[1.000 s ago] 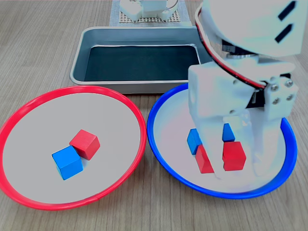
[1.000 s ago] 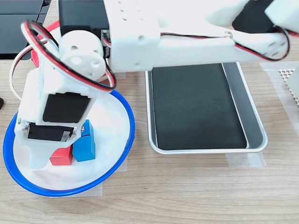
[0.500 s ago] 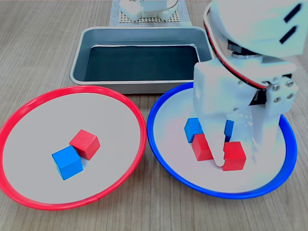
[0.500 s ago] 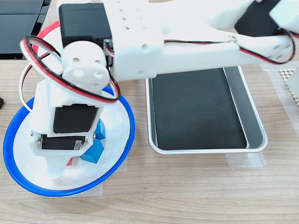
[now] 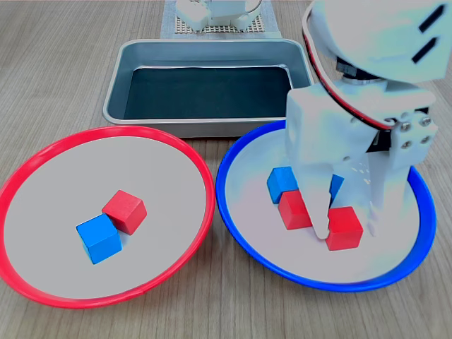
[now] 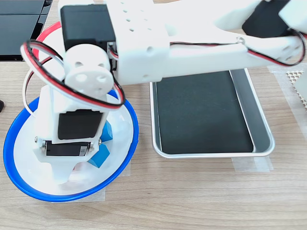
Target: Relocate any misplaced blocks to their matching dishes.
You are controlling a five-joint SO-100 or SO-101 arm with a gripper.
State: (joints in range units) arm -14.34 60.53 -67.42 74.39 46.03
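Note:
The blue-rimmed dish [image 5: 240,226] [image 6: 14,177] holds two red blocks [image 5: 294,210] [image 5: 344,227] and two blue blocks [image 5: 282,185] [image 5: 337,188]; the second blue one is half hidden behind a finger. My white gripper [image 5: 347,224] [image 6: 67,175] points down into this dish, open, with one finger [image 5: 320,220] on each side of the right-hand red block. In the second exterior view only two blue blocks [image 6: 106,132] [image 6: 100,154] show beside the arm. The red-rimmed dish [image 5: 42,282] holds one red block [image 5: 124,210] touching one blue block [image 5: 99,238].
A rectangular grey metal tray [image 5: 116,92] [image 6: 261,124] with a dark bottom lies just behind the two dishes, its front edge close to both rims. The arm's base [image 5: 212,10] stands on a mesh mat beyond it. The arm's bulk overhangs the blue-rimmed dish.
The gripper shifted slightly inside the blue-rimmed dish. The left red block and the blue block beside it slid towards the dish's far side. The blocks in the red-rimmed dish stayed put.

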